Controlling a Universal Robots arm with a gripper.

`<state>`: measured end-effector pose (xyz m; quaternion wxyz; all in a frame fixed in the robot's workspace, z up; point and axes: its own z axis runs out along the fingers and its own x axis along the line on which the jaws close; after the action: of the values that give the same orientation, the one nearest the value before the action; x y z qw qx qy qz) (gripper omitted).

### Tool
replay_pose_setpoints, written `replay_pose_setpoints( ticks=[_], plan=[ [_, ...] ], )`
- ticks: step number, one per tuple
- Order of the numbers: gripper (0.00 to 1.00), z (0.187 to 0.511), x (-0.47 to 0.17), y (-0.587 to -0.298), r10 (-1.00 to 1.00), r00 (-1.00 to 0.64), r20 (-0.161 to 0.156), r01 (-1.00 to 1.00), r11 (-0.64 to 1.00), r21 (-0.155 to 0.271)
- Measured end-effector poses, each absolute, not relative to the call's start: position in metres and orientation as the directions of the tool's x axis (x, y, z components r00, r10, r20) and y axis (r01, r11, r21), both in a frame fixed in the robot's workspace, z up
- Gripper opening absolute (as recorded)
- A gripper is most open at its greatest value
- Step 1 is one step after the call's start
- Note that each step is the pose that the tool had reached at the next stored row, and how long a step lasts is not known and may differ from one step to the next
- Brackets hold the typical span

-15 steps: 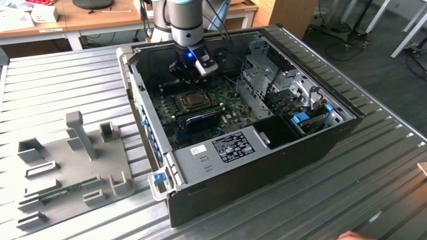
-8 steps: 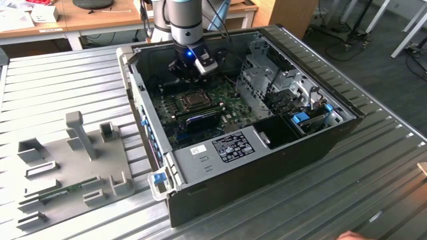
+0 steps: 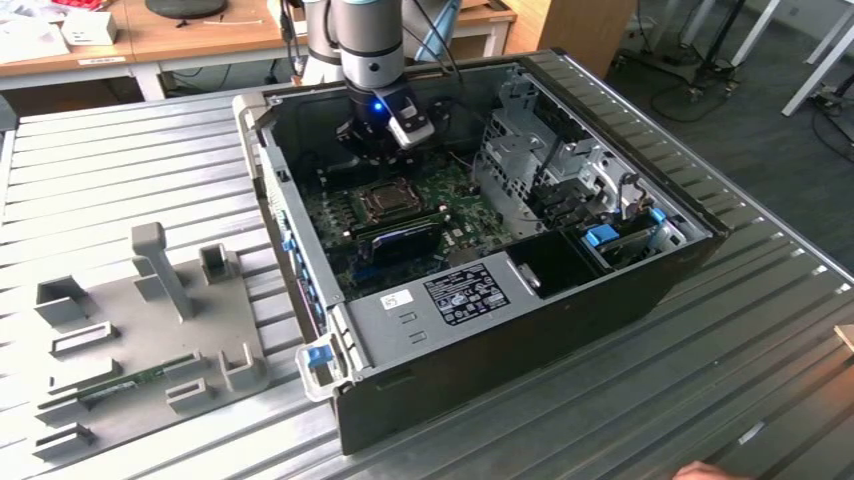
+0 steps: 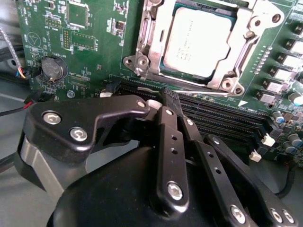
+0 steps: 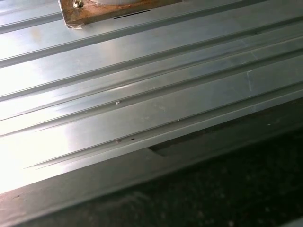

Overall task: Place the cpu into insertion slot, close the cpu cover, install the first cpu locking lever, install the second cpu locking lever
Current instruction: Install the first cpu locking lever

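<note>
The tool (image 3: 380, 148) hangs inside the open computer case (image 3: 574, 310) on the ribbed metal counter (image 3: 120, 170), low over the green circuit board (image 4: 85, 52). In the second wrist view its black fingers (image 4: 168, 137) are drawn close together at the tips, and I can see nothing held between them. Just past those tips run the long black memory slots (image 4: 222, 118), and right beyond them sits the socket (image 3: 360, 205). The chip (image 4: 196, 40) lies flat in it, silver top showing through the window of the cover (image 4: 154, 33), which lies down around it. A coin battery (image 4: 52, 68) sits off to one side of the tool.
</note>
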<state>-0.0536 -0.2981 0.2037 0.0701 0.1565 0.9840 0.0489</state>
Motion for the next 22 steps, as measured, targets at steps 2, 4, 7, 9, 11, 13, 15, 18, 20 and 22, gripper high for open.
replay_pose_setpoints(
  ticks=[2, 4, 7, 9, 11, 13, 15, 18, 20, 22],
  plan=[
    [0.1, 0.2032, -0.0539, -0.2981, 0.315, -0.941, -0.126, 0.301, 0.946, 0.119],
    [0.1, 0.2022, -0.0545, -0.2981, 0.315, -0.94, -0.131, 0.3, 0.946, 0.12],
    [0.1, 0.2008, -0.056, -0.2981, 0.315, -0.939, -0.142, 0.299, 0.946, 0.123],
    [0.1, 0.2001, -0.0568, -0.2981, 0.315, -0.938, -0.147, 0.298, 0.947, 0.124],
    [0.1, 0.1998, -0.0574, -0.2981, 0.314, -0.937, -0.151, 0.298, 0.947, 0.124],
    [0.1, 0.1997, -0.058, -0.2981, 0.314, -0.937, -0.154, 0.297, 0.947, 0.125],
    [0.1, 0.1997, -0.0583, -0.298, 0.314, -0.937, -0.155, 0.297, 0.947, 0.125],
    [0.1, 0.1997, -0.059, -0.2974, 0.314, -0.936, -0.157, 0.297, 0.947, 0.125],
    [0.1, 0.1997, -0.0596, -0.2968, 0.314, -0.936, -0.158, 0.297, 0.947, 0.126],
    [0.1, 0.1997, -0.0602, -0.296, 0.314, -0.936, -0.159, 0.297, 0.947, 0.126]
  ],
)
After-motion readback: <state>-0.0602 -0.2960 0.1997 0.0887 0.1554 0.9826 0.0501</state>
